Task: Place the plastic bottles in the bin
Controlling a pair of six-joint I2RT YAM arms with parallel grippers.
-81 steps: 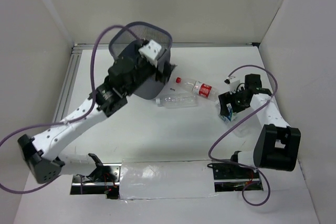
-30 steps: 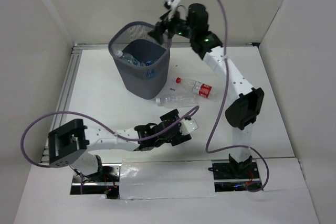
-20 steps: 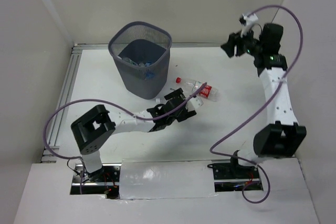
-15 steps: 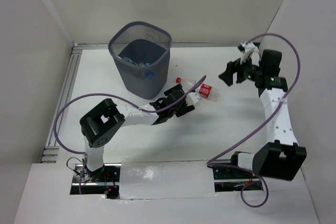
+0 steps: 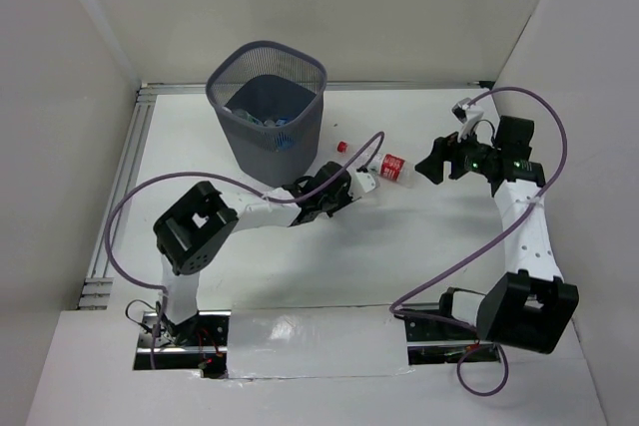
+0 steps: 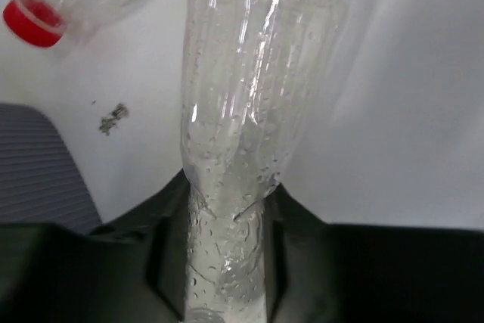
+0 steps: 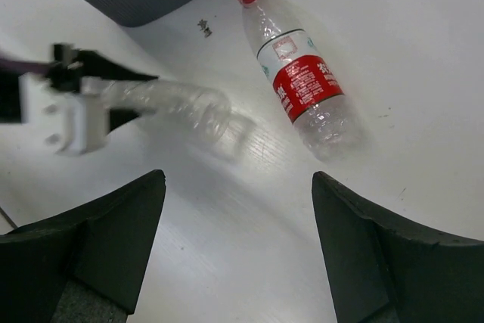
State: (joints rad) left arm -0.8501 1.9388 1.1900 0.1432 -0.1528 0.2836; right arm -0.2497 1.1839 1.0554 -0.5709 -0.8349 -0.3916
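So compared to a second back, a lot had moved. The left claw had been sitting wide open down near the front edge of the bench. Now it was over by the foot of the bin and clamped on the clear bottle, which we could see pinched between the jaws in the left wrist view. That bottle lay low on the bench, pointing away from the claw.

The right claw had been up over the bin's rim earlier. It had since swung out to the right side and dropped lower, jaws spread apart and holding nothing. The red-label bottle lay flat on the bench between the two claws, roughly where it was before, red cap toward the bin, just beside the clear one.
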